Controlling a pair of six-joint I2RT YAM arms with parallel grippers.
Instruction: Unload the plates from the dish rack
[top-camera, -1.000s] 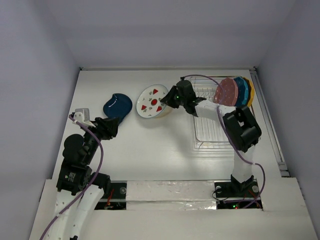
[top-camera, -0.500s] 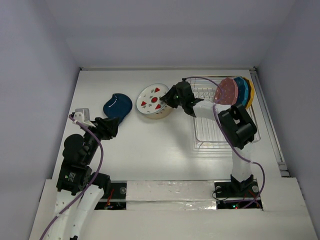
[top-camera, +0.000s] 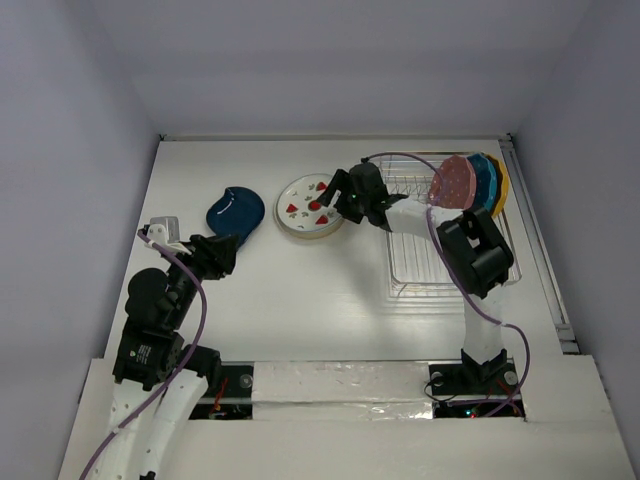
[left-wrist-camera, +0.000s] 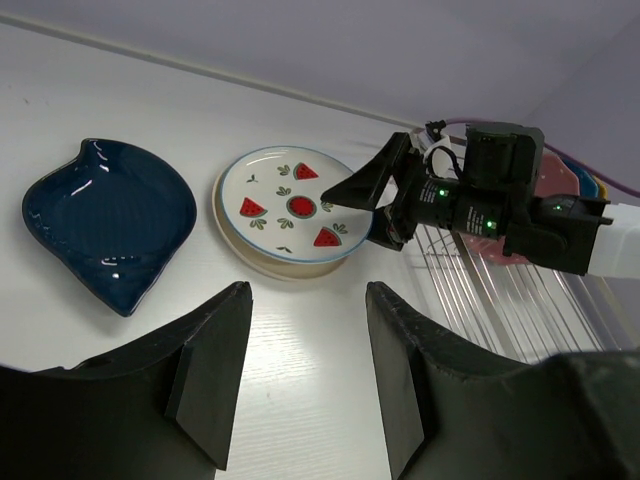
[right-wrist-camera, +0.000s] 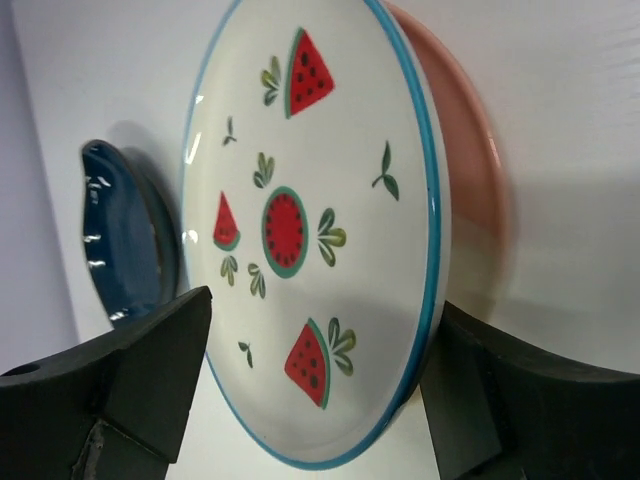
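Three plates stand upright at the far right end of the dish rack (top-camera: 428, 245) in the top view: pink plate (top-camera: 452, 183), teal plate (top-camera: 484, 180) and yellow plate (top-camera: 501, 178), packed close together. The rest of the rack holds none. Left of the rack, on the table (top-camera: 300, 300), the watermelon plate (top-camera: 308, 208) lies flat on a cream-and-pink plate, only a sliver of which shows here. The dark blue plate (top-camera: 236, 210) lies further left, just apart from that stack. The right gripper (top-camera: 335, 196) reaches left from the rack, over the near-right rim of the watermelon plate. The left gripper (top-camera: 216, 254) sits near of the blue plate, not touching it.

Left wrist view: both fingers (left-wrist-camera: 205, 370) are spread wide with bare table between them; nothing held. Beyond them are the blue plate far left and the watermelon plate on its cream-and-pink plate (left-wrist-camera: 300, 270) in the middle. The right gripper's dark fingers hang over the right rim of the stack.

Right wrist view: the fingers (right-wrist-camera: 130, 385) are spread wide, one at each side of the watermelon plate. Its blue rim lies close to the right finger; contact cannot be judged. The pink underplate shows behind, the blue plate beyond at left.
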